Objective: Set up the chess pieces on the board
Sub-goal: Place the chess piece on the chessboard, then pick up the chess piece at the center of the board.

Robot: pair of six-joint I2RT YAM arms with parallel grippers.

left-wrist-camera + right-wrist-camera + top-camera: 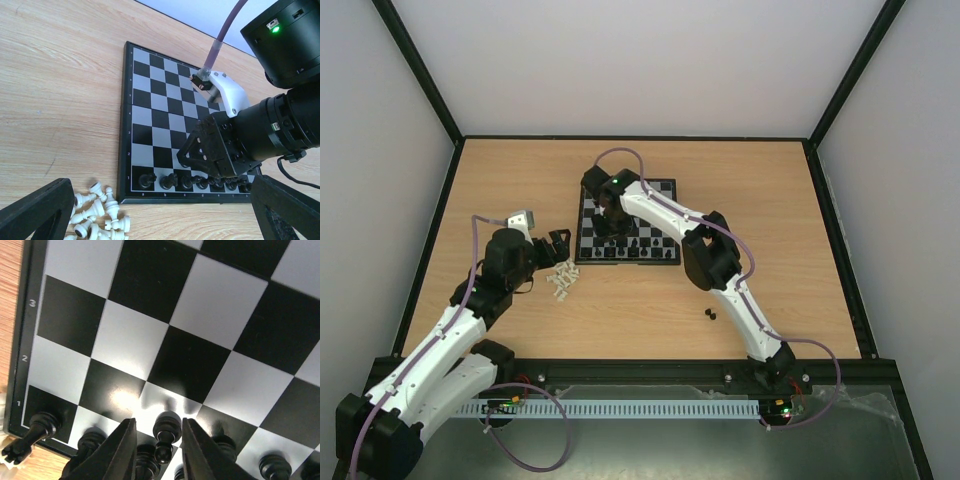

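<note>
The right gripper (158,426) stands with jaws narrowly parted around an upright black piece (167,432), a gap showing at one side, with the black row (272,467) beside it on the board (125,340). The left gripper (558,248) gapes wide over heaped white pieces (97,215) just off the board's corner. Only the top view shows a stray black pair (710,316) on the table (770,200).

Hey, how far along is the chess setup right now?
Done: a row of black pieces stands along the board edge nearest the arms. In hand: the right gripper straddles another black piece by that row, jaws slightly parted. Left: the white pieces lie heaped off the board by the open left gripper; two black pieces sit on the table.
</note>
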